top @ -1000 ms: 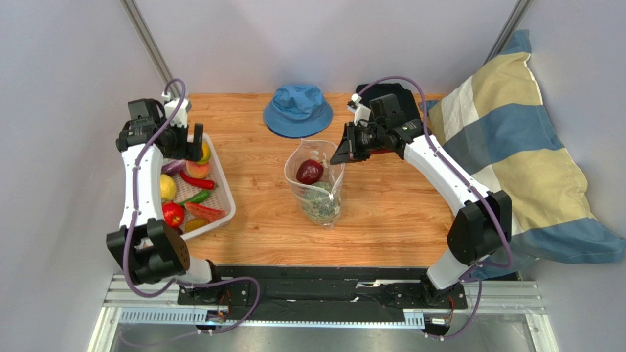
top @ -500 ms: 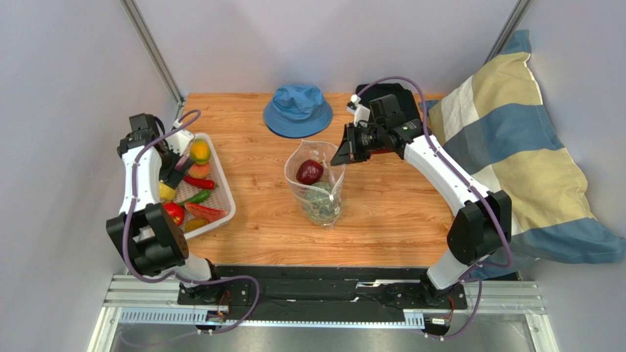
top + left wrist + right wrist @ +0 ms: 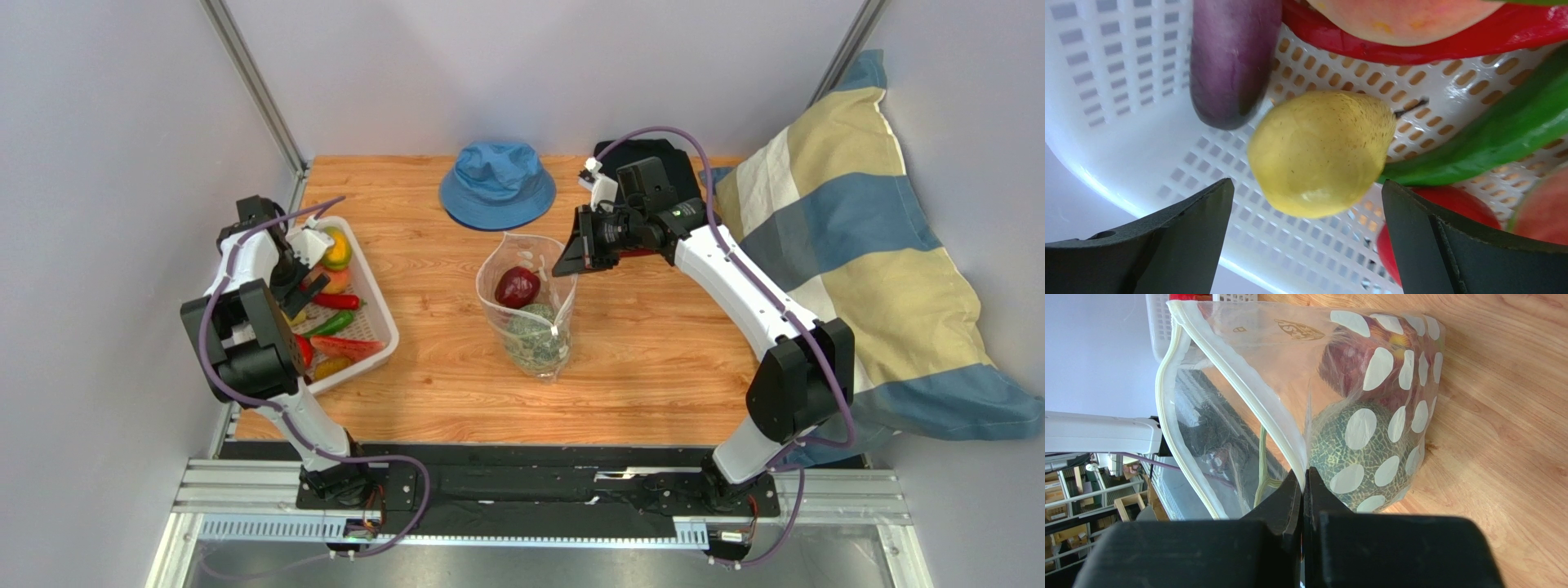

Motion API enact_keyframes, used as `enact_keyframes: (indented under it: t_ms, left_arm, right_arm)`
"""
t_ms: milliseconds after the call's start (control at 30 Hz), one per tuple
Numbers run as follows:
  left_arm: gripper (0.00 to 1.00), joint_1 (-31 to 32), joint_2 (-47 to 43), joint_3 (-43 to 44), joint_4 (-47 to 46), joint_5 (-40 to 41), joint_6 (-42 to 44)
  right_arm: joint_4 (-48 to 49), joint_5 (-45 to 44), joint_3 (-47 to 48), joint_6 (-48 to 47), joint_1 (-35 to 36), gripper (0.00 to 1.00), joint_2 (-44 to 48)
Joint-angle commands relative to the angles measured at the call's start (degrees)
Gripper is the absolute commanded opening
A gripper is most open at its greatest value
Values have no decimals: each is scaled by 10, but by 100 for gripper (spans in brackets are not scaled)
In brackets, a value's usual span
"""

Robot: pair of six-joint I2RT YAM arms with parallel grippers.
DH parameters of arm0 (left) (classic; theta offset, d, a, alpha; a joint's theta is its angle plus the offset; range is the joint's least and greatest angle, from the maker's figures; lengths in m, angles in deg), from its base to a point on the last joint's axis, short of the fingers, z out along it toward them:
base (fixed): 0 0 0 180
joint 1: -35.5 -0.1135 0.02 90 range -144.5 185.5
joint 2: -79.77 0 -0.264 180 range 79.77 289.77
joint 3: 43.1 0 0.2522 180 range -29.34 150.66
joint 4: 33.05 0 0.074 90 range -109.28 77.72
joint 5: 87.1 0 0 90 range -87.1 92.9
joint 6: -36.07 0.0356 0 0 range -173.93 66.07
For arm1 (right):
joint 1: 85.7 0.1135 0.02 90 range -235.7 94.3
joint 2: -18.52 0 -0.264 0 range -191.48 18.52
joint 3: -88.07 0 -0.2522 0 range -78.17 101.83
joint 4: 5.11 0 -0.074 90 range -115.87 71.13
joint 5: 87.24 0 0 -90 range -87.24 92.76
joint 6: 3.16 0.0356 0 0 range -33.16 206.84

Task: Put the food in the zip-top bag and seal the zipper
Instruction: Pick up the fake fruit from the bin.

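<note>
Right pincer (image 3: 1304,474) clamps the zip-top bag's (image 3: 1376,429) zipper (image 3: 1244,389), gold logo (image 3: 1296,329) unreadable, while left pincer (image 3: 1306,196) gapes wide over the yellow fruit (image 3: 1318,153).

right tool (image 3: 567,263) holding zip-top bag (image 3: 530,333), fruit (image 3: 516,287) inside

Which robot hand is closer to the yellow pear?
Left. The left gripper hangs open right over the yellow pear in the white basket; the right gripper is far off, pinching the zip-top bag's rim.
</note>
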Motion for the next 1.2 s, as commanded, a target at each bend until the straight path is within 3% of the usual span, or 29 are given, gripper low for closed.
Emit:
enact_keyframes:
  t_ms: [0,300,600,800,933,1167]
  left_arm:
    - [99,-5,43,10,-28,43,25]
    - [98,6,24,-5,-1,-8,43]
    - [91,24,24,-15,21,10,48]
    - [92,23,22,-4,33,-2,50]
    - [75,24,3,31,45,-22,34]
    - [68,33,-53,160,161,-84,-6]
  right_arm:
    - [0,5,22,-12,-2,0,14]
    - [-3,6,24,-13,-2,0,8]
    - [-5,7,31,-14,-1,0,5]
    - [-2,6,30,-13,-2,0,6]
    - [-1,6,35,-12,-2,0,1]
    - [-1,4,34,-12,-2,0,1]
